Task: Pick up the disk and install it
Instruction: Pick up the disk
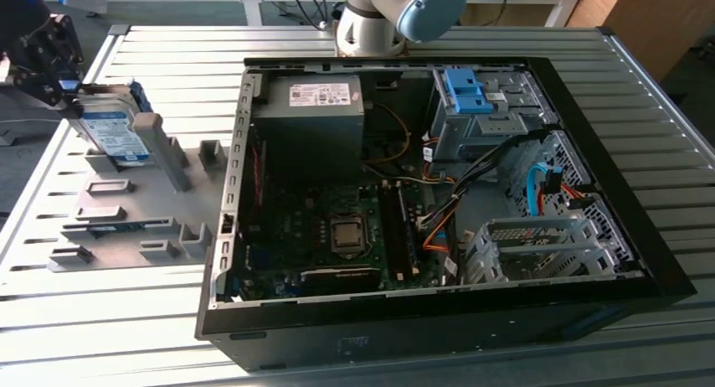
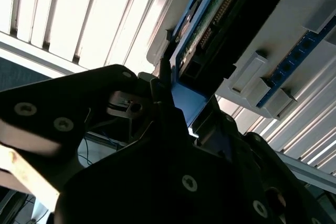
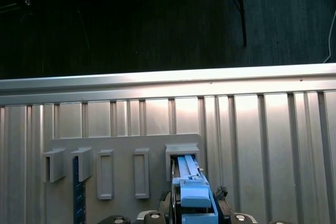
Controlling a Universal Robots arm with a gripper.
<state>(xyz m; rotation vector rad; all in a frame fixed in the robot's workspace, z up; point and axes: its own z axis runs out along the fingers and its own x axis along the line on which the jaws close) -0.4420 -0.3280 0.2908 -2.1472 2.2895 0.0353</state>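
Gripping: fingers clamped on the disk, upright in a grey rack slot on the bench. Hazard: a skewed pull could wedge its blue frame against the slot walls.

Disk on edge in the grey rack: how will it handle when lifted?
Probably rigid and heavy for its size: the disk is a metal slab. Standing on edge in the rack, it could tip if nudged. Its exposed circuit board looks fragile.
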